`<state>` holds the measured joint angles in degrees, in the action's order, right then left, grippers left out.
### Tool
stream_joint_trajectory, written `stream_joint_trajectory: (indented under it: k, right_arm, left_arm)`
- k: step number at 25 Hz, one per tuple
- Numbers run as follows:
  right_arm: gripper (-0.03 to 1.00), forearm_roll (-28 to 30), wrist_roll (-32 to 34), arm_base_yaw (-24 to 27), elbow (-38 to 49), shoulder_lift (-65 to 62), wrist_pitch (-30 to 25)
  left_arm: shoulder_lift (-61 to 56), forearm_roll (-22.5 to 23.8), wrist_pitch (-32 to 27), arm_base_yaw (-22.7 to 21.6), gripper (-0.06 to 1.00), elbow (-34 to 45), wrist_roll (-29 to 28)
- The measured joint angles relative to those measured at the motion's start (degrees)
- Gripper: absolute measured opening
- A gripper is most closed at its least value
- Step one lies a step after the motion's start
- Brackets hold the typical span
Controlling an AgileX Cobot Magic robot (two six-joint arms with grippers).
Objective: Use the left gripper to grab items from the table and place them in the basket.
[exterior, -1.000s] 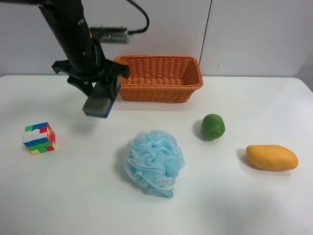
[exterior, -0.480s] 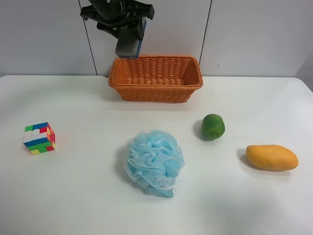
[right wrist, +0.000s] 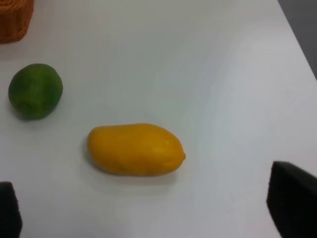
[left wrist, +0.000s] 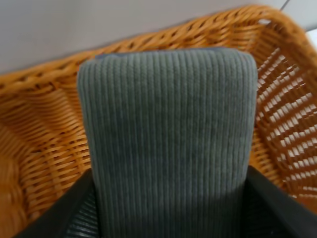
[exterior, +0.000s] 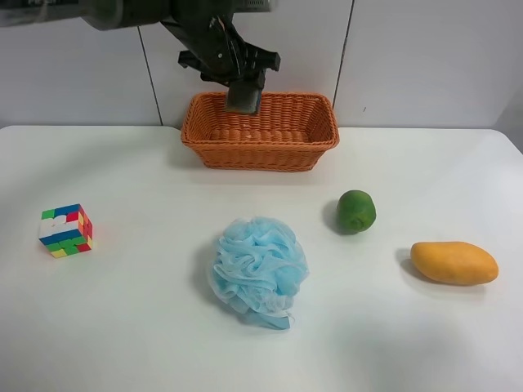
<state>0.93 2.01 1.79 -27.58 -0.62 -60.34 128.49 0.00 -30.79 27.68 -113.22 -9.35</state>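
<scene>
We have the black two-fingered left gripper (exterior: 243, 88) closed on the dark grey ribbed oblong block (left wrist: 168, 139). Its black fingers (left wrist: 277, 210) press against the block's two long sides, so the block hangs end-down from the claw. The orange woven wicker basket (exterior: 261, 155) sits directly beneath the gripper. In the left wrist view the basket's woven walls frame the block on every side, and the block's lower end looks level with the rim or just inside it; we cannot tell whether it touches the basket floor. We judge that the block is held over the middle of the basket so that it will drop inside the walls once the claw opens, and that opening is the step in hand. The other items lie on the white tabletop (exterior: 122, 343), well apart from this gripper and out past the basket's front wall. They are a multicoloured puzzle cube (exterior: 65, 230), a light blue mesh bath puff (exterior: 258, 271), a round green fruit (exterior: 356, 211) and a yellow-orange mango (exterior: 453, 262), and all four are yet to be collected. The right gripper (right wrist: 148, 208) is spread wide and holds nothing. The mango lies just ahead of its fingertips and the green fruit sits further off to one side.
</scene>
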Motion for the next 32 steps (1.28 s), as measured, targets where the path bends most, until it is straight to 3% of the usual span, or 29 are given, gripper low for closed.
stream_joint_trajectory:
  k: [19,21,23,25,32]
  right_arm:
    - [0.99,0.0,0.0,0.0,0.0,0.0,0.0]
    - [0.99,0.0,0.0,0.0,0.0,0.0,0.0]
    - [0.99,0.0,0.0,0.0,0.0,0.0,0.0]
    - [0.99,0.0,0.0,0.0,0.0,0.0,0.0]
    - [0.99,0.0,0.0,0.0,0.0,0.0,0.0]
  left_arm:
    - [7.2,-0.4,5.4,0.0,0.53,0.0,0.0]
    - [7.2,-0.7,5.4,0.0,0.62,0.0,0.0]
    - [7.2,-0.7,5.4,0.0,0.85,0.0,0.0]
    - [7.2,-0.8,5.4,0.0,0.95,0.0,0.0]
    - [6.2,-0.8,3.5,0.0,0.99,0.0,0.0]
